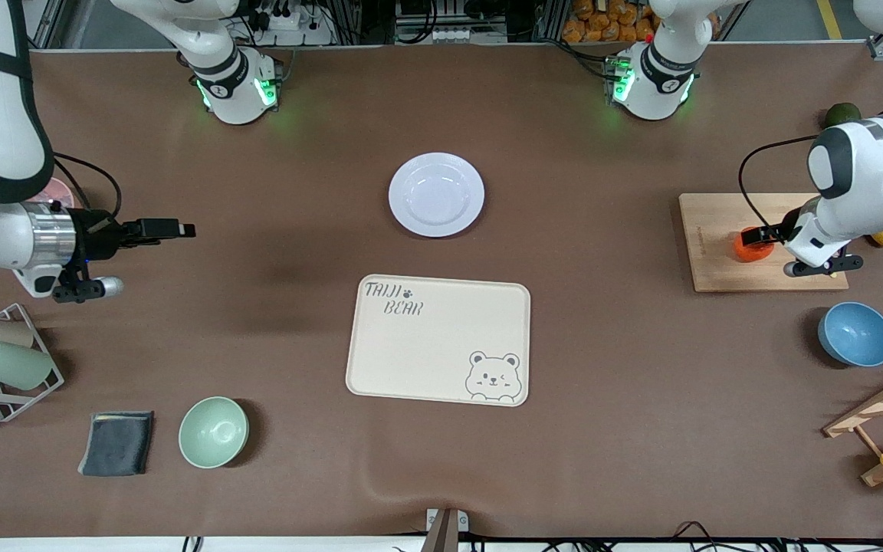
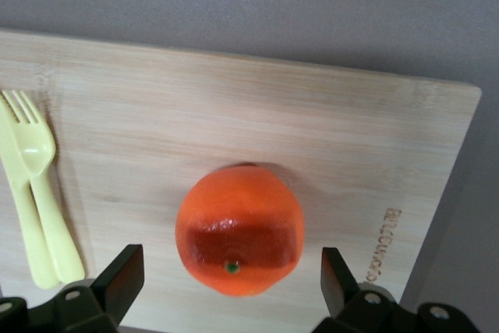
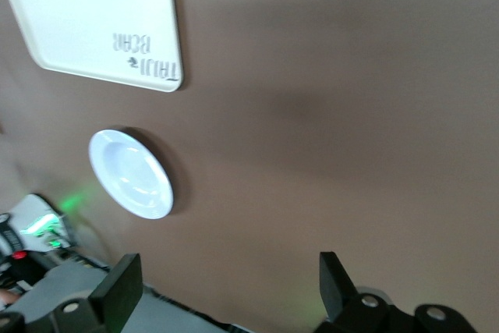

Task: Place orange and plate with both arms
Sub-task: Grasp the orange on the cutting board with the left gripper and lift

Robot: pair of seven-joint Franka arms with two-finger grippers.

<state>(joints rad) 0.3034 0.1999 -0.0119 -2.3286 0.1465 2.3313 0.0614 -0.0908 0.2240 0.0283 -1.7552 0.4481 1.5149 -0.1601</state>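
Left wrist view alone shows yellow cutlery (image 2: 35,193) beside the orange (image 2: 239,228).

High front view; wrist views downward, close.

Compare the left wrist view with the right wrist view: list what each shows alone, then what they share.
Only the left wrist view: the orange on the wooden board, between the open left claw's fingers, with yellow cutlery beside it. Only the right wrist view: the plate and a corner of the bear-print tray on the table, with the open right claw up over bare table. Both: a pair of spread black fingers, and brown tabletop.
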